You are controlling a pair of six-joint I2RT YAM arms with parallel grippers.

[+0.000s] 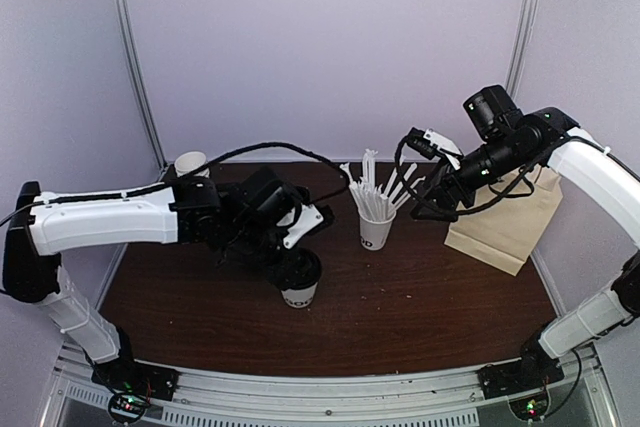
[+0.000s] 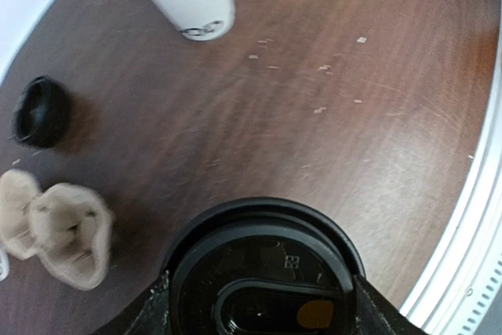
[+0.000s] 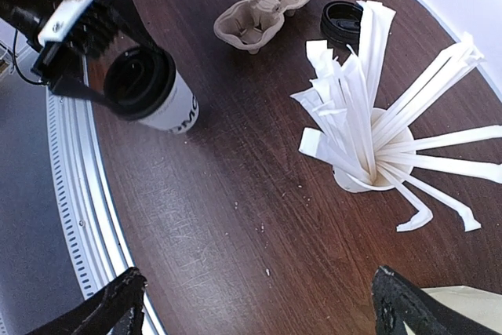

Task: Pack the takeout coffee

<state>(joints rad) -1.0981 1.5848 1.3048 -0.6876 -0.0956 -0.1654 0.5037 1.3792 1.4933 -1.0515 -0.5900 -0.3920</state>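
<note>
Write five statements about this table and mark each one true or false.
1. The coffee cup has its black lid on. True.
2. The coffee cup sits in the cardboard carrier. False: it stands on the table, apart from the carrier.
3. The right hand is open and empty. True.
4. The paper bag is at the table's left end. False: the paper bag is at the right end.
5. The straws lie flat. False: the straws stand in a white cup.

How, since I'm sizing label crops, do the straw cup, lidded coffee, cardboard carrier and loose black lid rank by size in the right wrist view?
Largest: straw cup with its straws.
Next: lidded coffee and cardboard carrier: look alike, unranked; the carrier sits farther.
Smallest: loose black lid, partly hidden.
</note>
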